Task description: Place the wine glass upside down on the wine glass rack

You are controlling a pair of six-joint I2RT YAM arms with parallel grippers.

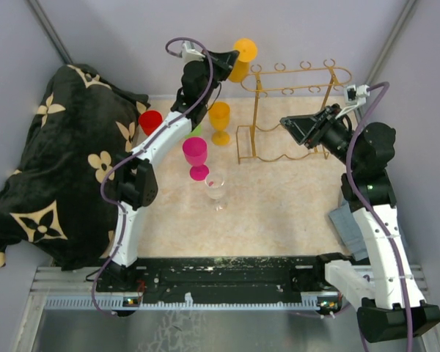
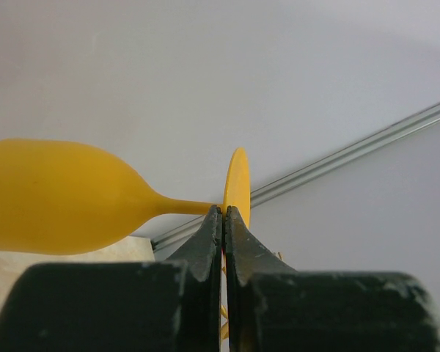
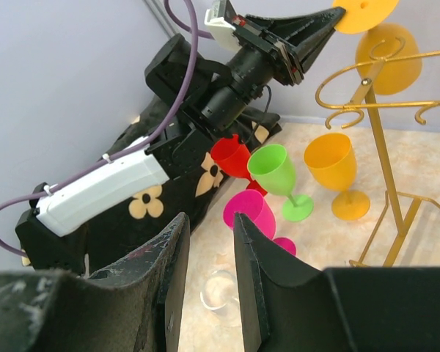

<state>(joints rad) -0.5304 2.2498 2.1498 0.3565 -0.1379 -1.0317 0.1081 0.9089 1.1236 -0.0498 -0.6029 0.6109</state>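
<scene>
My left gripper (image 1: pixel 231 57) is shut on the stem of a yellow wine glass (image 1: pixel 240 66), right below its foot. It holds the glass upside down, in the air, at the left end of the gold wire rack (image 1: pixel 255 110). In the left wrist view the shut gripper (image 2: pixel 224 210) pinches the stem between the bowl (image 2: pixel 51 194) and the foot. The right wrist view shows the glass (image 3: pixel 389 48) next to the rack's left loops (image 3: pixel 382 150). My right gripper (image 1: pixel 290 126) is open and empty, by the rack's right side; it also shows in its own view (image 3: pixel 209 220).
Upright glasses stand left of the rack: orange (image 1: pixel 219 117), pink (image 1: pixel 195 152), red (image 1: pixel 150 121), green (image 3: pixel 275 167) and clear (image 1: pixel 215 185). A black flowered blanket (image 1: pixel 59 161) fills the left side. Grey walls close in behind and at both sides.
</scene>
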